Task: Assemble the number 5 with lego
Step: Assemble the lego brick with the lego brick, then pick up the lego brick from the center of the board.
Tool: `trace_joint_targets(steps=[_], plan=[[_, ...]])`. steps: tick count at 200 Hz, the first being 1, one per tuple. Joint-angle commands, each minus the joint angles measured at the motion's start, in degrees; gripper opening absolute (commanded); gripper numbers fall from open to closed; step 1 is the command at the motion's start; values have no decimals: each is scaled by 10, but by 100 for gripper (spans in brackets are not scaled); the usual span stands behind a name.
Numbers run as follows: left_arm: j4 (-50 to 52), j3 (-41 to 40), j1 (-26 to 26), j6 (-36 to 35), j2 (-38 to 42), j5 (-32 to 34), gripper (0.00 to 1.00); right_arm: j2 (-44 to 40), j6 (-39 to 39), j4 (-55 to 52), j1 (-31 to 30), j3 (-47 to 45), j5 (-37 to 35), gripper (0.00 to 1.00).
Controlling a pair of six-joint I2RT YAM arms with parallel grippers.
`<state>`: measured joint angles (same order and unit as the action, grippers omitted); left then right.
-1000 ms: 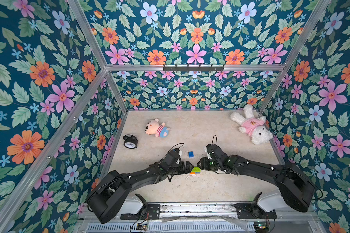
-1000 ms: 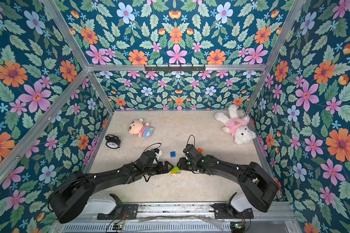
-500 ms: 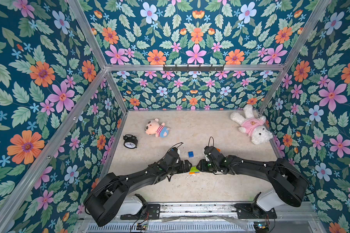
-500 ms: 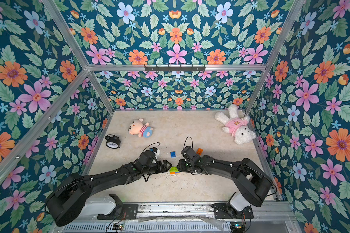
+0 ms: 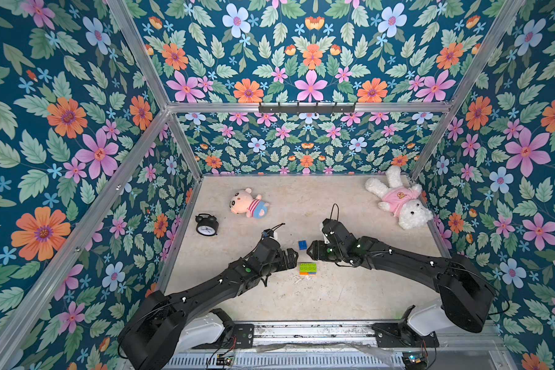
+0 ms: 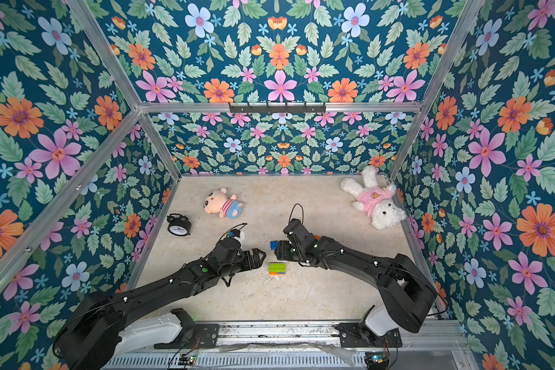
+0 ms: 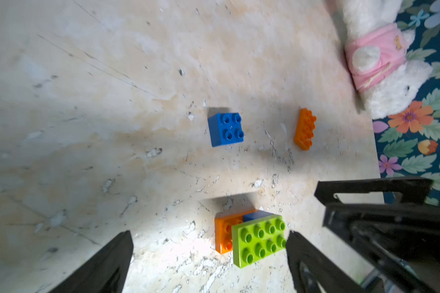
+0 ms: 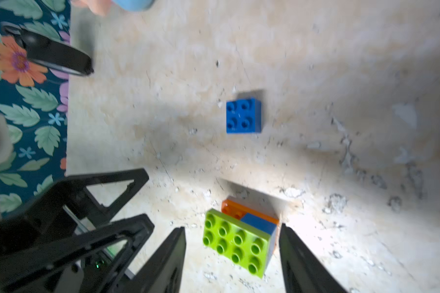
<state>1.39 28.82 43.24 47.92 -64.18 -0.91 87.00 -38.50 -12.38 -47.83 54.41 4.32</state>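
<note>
1. Change: the right gripper has released and drawn back to the far right of the stack. Half a second ago it was crowded against it. Its jaws are now spread, with nothing between them.
2. The left gripper has also backed off, to the left. Its jaws are spread wide and empty.
3. The stack stands free on the table, near the centre, between the two grippers and slightly nearer than both. In the right wrist view the lime-green brick is on top, with a blue square under one end and an orange base below. It looks seated flat.
4. Reading: the green row appears pressed home, so three of the five rows are joined.
5. Still loose:
   - The blue brick sits just beyond the stack on the far side, studs up.
   - The orange brick is to its right, apparently lying on its side, and is mostly hidden under the right arm in both top views.
6. Judgement: the blue brick goes on next, at the left end of the green, opposite the lower blue. The orange brick will probably need righting first.
</note>
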Motion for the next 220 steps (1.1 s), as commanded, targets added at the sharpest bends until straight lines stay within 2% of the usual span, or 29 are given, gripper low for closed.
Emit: trace_joint_targets(steps=[1,34,65,81,122,167,178,220], plan=[[46,-6,-6,24,40,83,99,46,34,-66,10,46,-69,60],[90,-33,-11,57,106,144,99,185,73,-137,-2,169,-102,61],[120,-47,-12,67,152,170,99,287,92,-216,-12,273,-155,62],[120,-55,-14,65,164,170,99,302,103,-204,-16,289,-137,63],[120,-60,-15,64,154,162,99,332,112,-233,-19,344,-147,61],[126,-59,-15,65,154,163,99,311,134,-217,-28,358,-135,63],[125,-63,-15,67,160,164,99,318,151,-211,-28,363,-111,63],[127,-67,-15,68,167,164,99,351,173,-222,-33,388,-106,61]])
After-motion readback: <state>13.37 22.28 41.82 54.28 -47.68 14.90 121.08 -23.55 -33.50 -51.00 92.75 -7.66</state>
